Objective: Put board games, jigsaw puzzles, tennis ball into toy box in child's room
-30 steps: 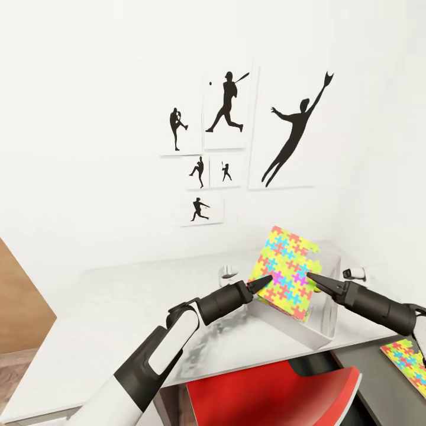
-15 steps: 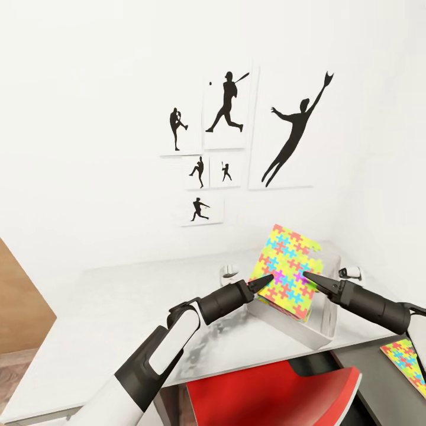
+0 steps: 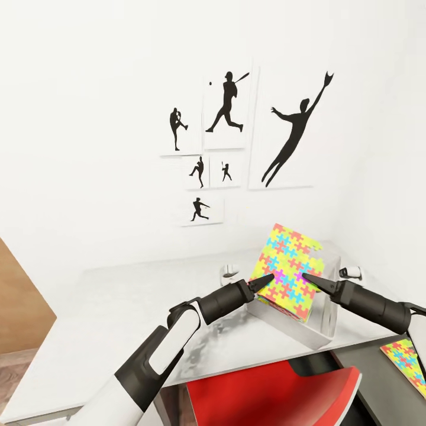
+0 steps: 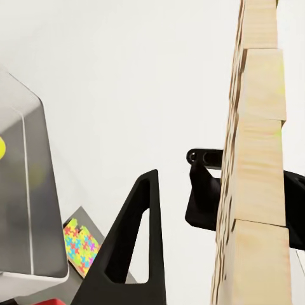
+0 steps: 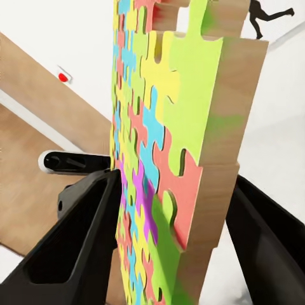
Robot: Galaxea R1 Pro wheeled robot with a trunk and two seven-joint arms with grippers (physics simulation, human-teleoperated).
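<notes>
The step in hand looks like placing one jigsaw puzzle (image 3: 288, 272) into the toy box (image 3: 324, 307), right of centre in the head view. The puzzle stands tilted over the clear box, above the tabletop (image 3: 106, 307). The right end effector (image 3: 306, 276) grasps it: in the right wrist view its fingers (image 5: 82, 235) sit on both faces of the puzzle (image 5: 159, 159). The left end effector (image 3: 267, 278) touches the coloured face; whether it is clenched or released I cannot tell.

I judge that the next move calls for lowering the puzzle and then releasing it.

The left wrist view shows the puzzle's wooden edge (image 4: 254, 165), and a second puzzle (image 4: 80, 245) lying low beside the box wall (image 4: 32, 210).
</notes>
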